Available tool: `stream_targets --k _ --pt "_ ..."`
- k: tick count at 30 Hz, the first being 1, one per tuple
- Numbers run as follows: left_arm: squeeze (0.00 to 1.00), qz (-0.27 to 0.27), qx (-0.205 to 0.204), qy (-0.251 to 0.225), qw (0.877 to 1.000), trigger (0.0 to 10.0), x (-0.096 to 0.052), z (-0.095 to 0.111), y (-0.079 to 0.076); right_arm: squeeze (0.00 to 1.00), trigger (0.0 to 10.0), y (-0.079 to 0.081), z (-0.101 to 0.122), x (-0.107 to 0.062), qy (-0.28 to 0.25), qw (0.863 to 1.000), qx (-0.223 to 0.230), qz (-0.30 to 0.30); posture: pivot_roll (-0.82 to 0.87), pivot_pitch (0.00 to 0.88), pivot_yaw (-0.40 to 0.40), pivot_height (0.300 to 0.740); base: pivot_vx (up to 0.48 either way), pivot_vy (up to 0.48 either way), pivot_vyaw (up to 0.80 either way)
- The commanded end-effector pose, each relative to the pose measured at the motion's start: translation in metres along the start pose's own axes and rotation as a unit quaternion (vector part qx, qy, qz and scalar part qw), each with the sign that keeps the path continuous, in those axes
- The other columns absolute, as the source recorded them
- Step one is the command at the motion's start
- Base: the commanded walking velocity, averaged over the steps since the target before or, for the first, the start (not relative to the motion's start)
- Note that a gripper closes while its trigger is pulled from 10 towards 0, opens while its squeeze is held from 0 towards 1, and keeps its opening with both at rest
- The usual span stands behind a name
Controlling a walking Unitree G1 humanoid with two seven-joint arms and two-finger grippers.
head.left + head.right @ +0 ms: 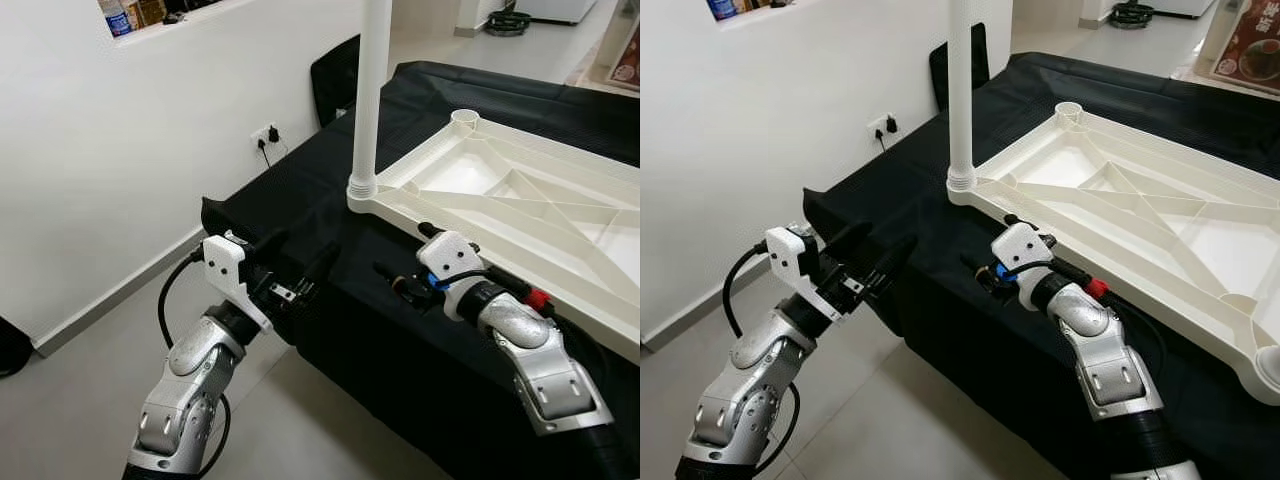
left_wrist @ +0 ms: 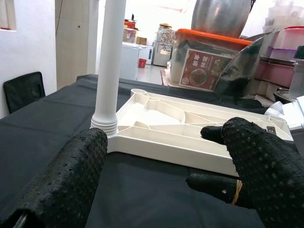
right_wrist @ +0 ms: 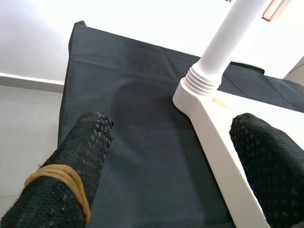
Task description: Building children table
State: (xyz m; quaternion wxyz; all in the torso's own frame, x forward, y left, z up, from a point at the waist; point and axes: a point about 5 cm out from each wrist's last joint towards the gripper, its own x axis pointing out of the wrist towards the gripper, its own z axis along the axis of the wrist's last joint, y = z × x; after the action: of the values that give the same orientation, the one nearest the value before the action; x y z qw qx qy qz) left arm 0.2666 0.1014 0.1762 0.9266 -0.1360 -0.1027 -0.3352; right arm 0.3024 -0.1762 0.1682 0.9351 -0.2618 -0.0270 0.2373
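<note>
A white plastic table top [image 1: 470, 215] lies upside down on a black-covered surface [image 1: 300, 195]. One white leg [image 1: 370, 90] stands upright in its near-left corner socket. Another corner socket [image 1: 465, 118] at the far side is bare. My left gripper [image 1: 300, 270] is open at the cloth's left edge, pointing toward the leg [image 2: 109, 61], with nothing between its fingers [image 2: 66, 180]. My right gripper [image 1: 400, 255] is open just in front of the table top's rim, below the legged corner [image 3: 213, 123], and holds nothing. A yellow rubber band circles one of its fingers [image 3: 71, 166].
A white wall with a power outlet [image 1: 265, 135] runs along the left. A black chair back [image 1: 335, 75] stands by the wall behind the covered surface. Grey floor lies below my arms. Stacked storage boxes [image 2: 209, 52] sit beyond the table top.
</note>
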Motion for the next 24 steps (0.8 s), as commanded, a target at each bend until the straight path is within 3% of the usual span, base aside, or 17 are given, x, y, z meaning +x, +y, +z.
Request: stream_targets --k 1,24 --pt "0.0 0.0 0.009 -0.002 1.0 10.0 -0.0005 0.0007 0.002 0.0 10.0 0.0062 -0.0013 0.0023 -0.002 1.0 0.001 0.013 -0.09 0.047 0.012 0.74 0.0 0.0 0.0" --pt "0.0 0.001 0.005 -0.003 1.0 10.0 0.002 0.0002 0.0007 0.0 10.0 0.0061 -0.0023 -0.0012 0.0 1.0 0.004 0.018 -0.1 0.049 0.024 0.74 0.0 0.0 0.0"
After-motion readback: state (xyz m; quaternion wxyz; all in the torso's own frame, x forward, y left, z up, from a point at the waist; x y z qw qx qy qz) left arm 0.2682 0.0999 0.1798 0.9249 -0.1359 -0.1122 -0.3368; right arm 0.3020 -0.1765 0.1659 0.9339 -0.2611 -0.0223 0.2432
